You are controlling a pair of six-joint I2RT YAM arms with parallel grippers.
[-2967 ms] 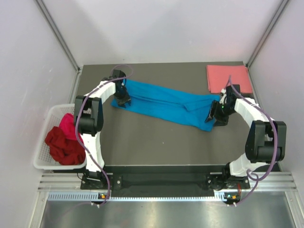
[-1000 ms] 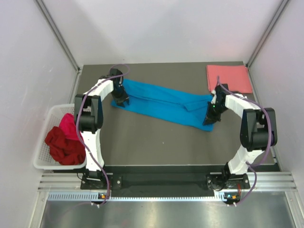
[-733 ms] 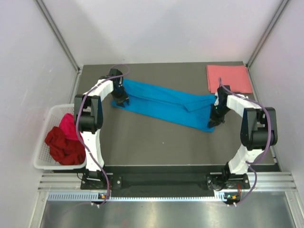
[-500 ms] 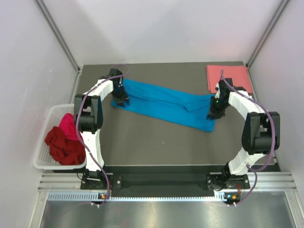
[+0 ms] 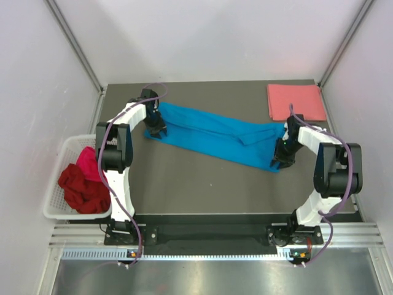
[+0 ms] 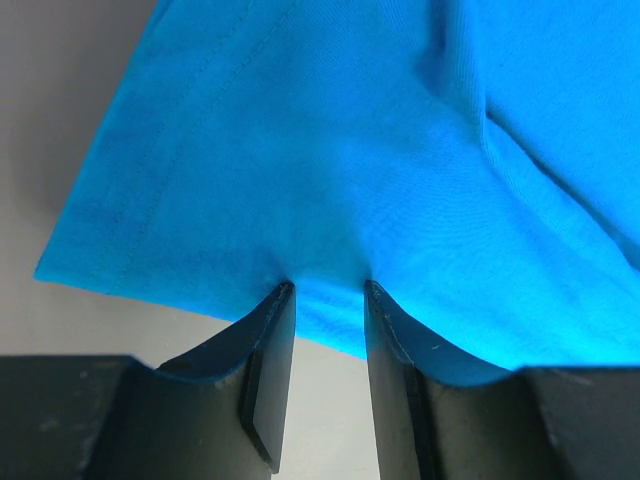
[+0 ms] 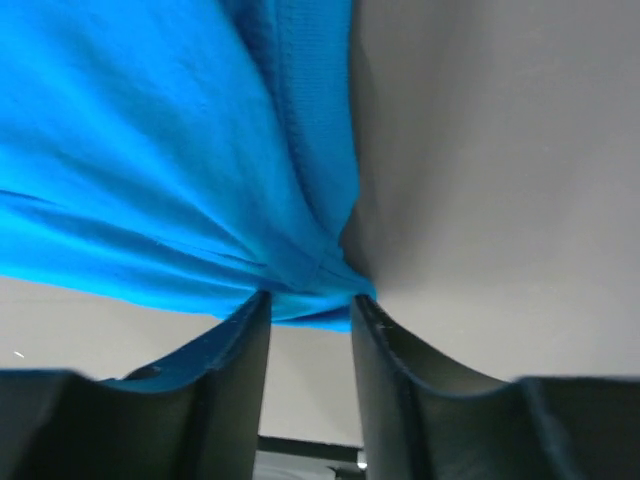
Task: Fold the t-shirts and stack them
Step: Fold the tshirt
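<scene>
Nearest, along the front edge: ribbed aluminium rail point(image 5: 202, 253), both arm bases bolted just behind it. Beyond, dark grey matte worktop point(image 5: 202, 190), filling the floor of a booth.

Just beside its left edge: white lattice plastic basket point(image 5: 54, 212). Holds a crumpled dark red cloth t-shirt point(image 5: 80, 187), with a magenta cloth t-shirt point(image 5: 88, 161) bunched behind it.

Across the middle, slanting from far left to nearer right: bright blue cloth t-shirt point(image 5: 209, 132). Lies flat as a long band, with a fold ridge toward its right end.

At the nearer right tip of that band: right end effector point(image 5: 279, 161). In the right wrist view, dark fingers point(image 7: 240, 380) stand a narrow gap apart, with the gathered blue corner drawn in between the tips. Cannot tell whether pinched or merely lying there.

At the far left end: left end effector point(image 5: 158, 130), down on the hem. In the left wrist view, black fingers point(image 6: 268, 380) also stand narrowly apart. Blue hem lies flat between the tips and is not pinched there, with grey worktop showing below the cloth edge.

Farther back, in the far right corner: salmon pink cloth t-shirt point(image 5: 295, 101). Folded into a neat rectangle, near the blue band's right end.

Behind and to both sides: plain pale walls point(image 5: 209, 37), with slanting metal corner posts point(image 5: 80, 55).
</scene>
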